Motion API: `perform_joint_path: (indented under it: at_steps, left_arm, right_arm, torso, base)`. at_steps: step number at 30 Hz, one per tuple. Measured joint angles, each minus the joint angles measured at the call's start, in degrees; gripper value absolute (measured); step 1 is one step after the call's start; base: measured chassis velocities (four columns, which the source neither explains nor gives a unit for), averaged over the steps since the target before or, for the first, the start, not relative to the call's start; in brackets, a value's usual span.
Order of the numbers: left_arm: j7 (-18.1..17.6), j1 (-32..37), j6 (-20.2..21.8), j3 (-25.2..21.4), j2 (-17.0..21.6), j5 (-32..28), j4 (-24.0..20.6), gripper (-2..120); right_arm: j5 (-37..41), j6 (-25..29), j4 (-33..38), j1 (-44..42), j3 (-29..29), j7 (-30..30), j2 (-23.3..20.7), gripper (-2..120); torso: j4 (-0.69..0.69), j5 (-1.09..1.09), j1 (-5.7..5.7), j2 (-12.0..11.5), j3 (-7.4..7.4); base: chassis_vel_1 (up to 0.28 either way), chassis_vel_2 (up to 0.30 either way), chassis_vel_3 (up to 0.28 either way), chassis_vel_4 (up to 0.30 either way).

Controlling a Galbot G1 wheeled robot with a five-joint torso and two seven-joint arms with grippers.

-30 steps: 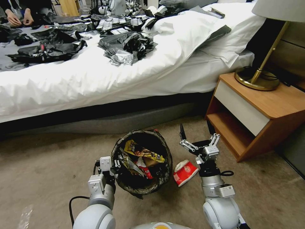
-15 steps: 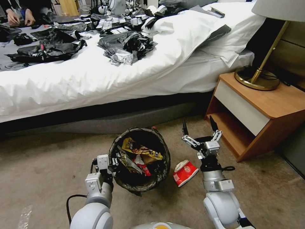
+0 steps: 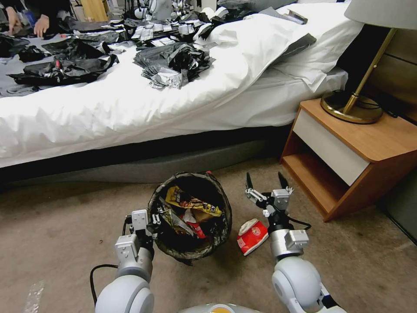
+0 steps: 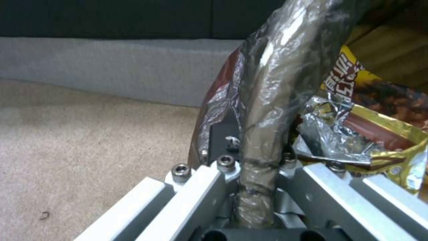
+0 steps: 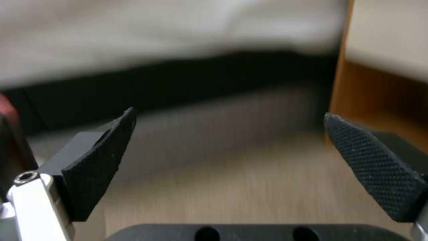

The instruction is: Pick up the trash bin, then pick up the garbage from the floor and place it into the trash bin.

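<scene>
Left tool point(image 3: 153, 222) clamped on trash bin point(image 3: 190, 217) rim, wrappers inside. Right tool point(image 3: 265, 182) wide open, empty; red cup point(image 3: 252, 235) on floor outstanding.

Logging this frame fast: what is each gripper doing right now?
Left gripper: shut on the trash bin rim.
Right gripper: open, holding nothing, above the floor near the red-and-white cup.

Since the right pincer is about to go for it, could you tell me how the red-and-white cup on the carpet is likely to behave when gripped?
The cup already looks crushed, so it will probably be light and cave in further under the open right pincer. It lies on its side by the bin, so a nudge might slide or roll it on the carpet. Its flattened shape may favour a grip across the body.
</scene>
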Motion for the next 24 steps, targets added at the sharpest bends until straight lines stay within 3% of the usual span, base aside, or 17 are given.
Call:
perform_joint_path:
  at_steps: [2,6,9,24]
  left_arm:
    - [0.0,0.0,0.0,0.0,0.0,0.0,0.0,0]
    - [0.0,-0.1,0.1,0.4,-0.1,0.0,0.0,0]
    - [0.0,0.0,0.1,0.6,-0.1,0.1,0.1,0]
    - [0.0,0.4,0.0,1.1,-0.3,0.8,0.1,0]
  right_arm:
    - [2.0,-2.7,0.2,0.2,-0.4,1.2,-0.4,100]
    - [10.2,-14.4,0.4,1.3,-1.8,5.3,-2.6,100]
    - [12.2,-17.6,-0.4,1.6,-2.3,6.1,-3.0,100]
    - [14.7,-22.8,-9.7,4.3,-3.8,5.1,-1.7,100]
  torso:
    - [0.00,0.00,0.00,0.0,0.00]
    - [0.00,0.00,0.00,0.0,0.00]
    - [0.00,0.00,0.00,0.0,0.00]
    - [0.00,0.00,0.00,0.0,0.00]
  base:
    - [0.000,0.000,0.000,0.000]
    - [0.000,0.000,0.000,0.000]
    - [0.000,0.000,0.000,0.000]
    - [0.000,0.000,0.000,0.000]
